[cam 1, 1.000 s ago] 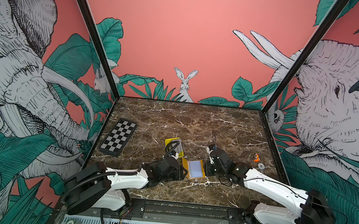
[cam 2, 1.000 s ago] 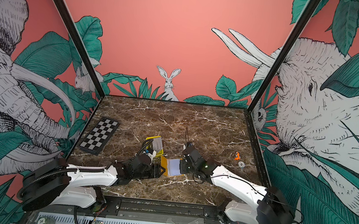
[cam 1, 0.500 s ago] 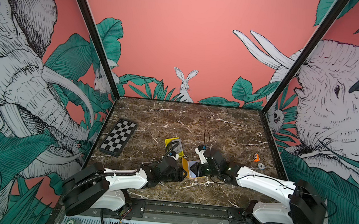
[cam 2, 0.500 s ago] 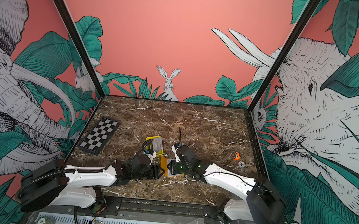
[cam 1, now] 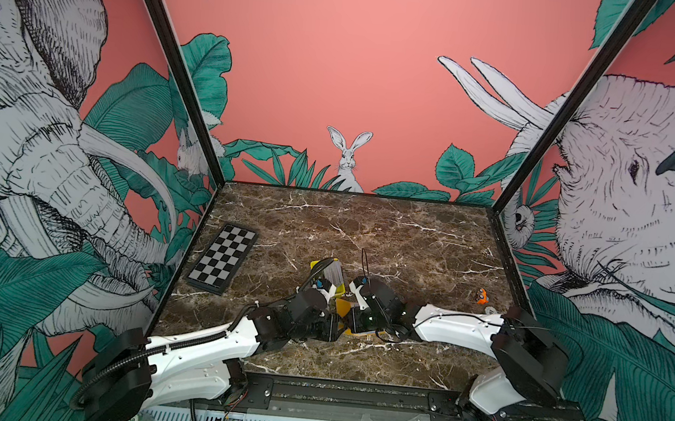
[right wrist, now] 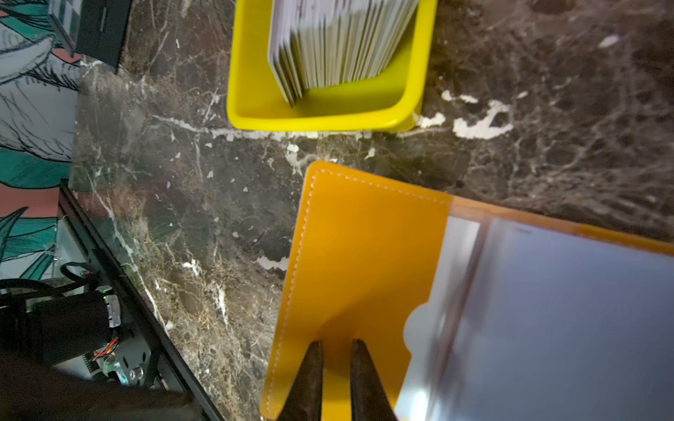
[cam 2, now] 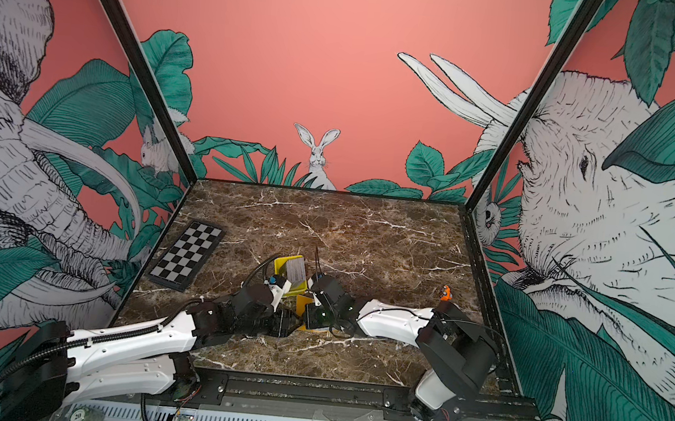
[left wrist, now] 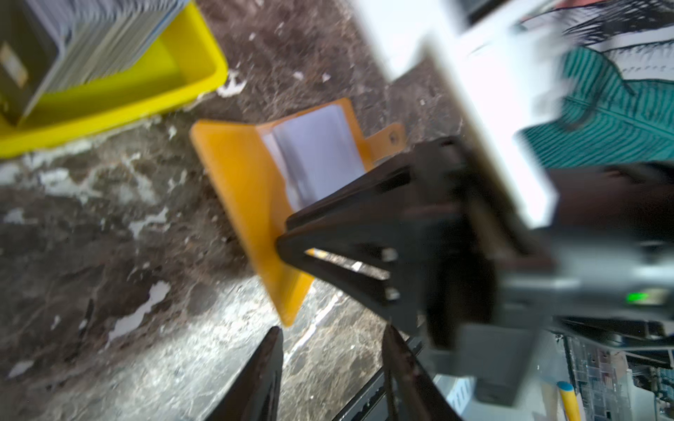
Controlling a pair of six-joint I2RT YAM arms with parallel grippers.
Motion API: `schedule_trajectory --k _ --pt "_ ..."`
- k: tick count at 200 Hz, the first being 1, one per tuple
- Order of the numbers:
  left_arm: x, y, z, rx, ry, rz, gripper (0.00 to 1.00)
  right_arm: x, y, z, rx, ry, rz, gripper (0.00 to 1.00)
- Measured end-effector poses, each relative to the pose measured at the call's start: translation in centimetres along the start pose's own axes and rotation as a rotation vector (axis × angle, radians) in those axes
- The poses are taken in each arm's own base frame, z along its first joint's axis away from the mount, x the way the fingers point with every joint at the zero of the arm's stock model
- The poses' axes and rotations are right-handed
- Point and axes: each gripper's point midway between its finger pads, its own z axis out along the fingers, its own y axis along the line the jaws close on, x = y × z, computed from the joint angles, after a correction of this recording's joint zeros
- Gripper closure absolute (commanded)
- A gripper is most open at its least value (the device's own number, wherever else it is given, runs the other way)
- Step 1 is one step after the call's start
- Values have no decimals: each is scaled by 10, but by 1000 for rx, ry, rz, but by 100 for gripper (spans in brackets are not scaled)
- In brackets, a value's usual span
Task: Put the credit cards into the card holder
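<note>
The holder [right wrist: 357, 262] lies open on the marble table [right wrist: 182, 218], filling the lower right of the right wrist view. Its plain orange cover faces the camera and the clear sleeves spread off to the right. The right gripper [right wrist: 337, 342] has its jaws nearly together on the near edge of that cover. In the left wrist view the same gripper [left wrist: 288, 237] has both fingertips at the flap's inner face, and the flap stands tilted up off the table. The left gripper [left wrist: 332, 328] sits at the bottom of that frame with its jaws moderately apart and nothing between them.

The cards [right wrist: 339, 43] stand on edge in the tray [right wrist: 321, 120] at the top of the right wrist view, just beyond the holder's far edge and apart from it. In a top view the cards [cam 1: 334, 271] sit above the holder [cam 1: 342, 305], with both wrists close below them. Their thin edges point up and the stack leans. As I judge it, the free left arm is the one to fetch a card, reaching past the holder.

Grey edges show, and the end card's dark face with a gold patch. The sleeves are blurred, so I cannot tell where they open or whether a card is already inside. The arms cover most of the holder in both top views.
</note>
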Motion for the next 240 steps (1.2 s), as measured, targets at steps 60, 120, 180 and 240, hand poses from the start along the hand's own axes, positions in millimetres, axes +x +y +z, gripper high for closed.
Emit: schedule_trajectory --k 60,120,180,240 --pt "8 20 33 -78 59 9 74 11 -21 3 79 -6 48 90" --pt "5 26 54 -86 51 4 77 1 -24 -23 107 -87 61 91" --pt "-2 24 65 -68 17 -5 77 4 -52 -20 150 -76 106 93" --pt "7 36 74 -76 18 -51 78 10 -66 -19 192 -60 123 92"
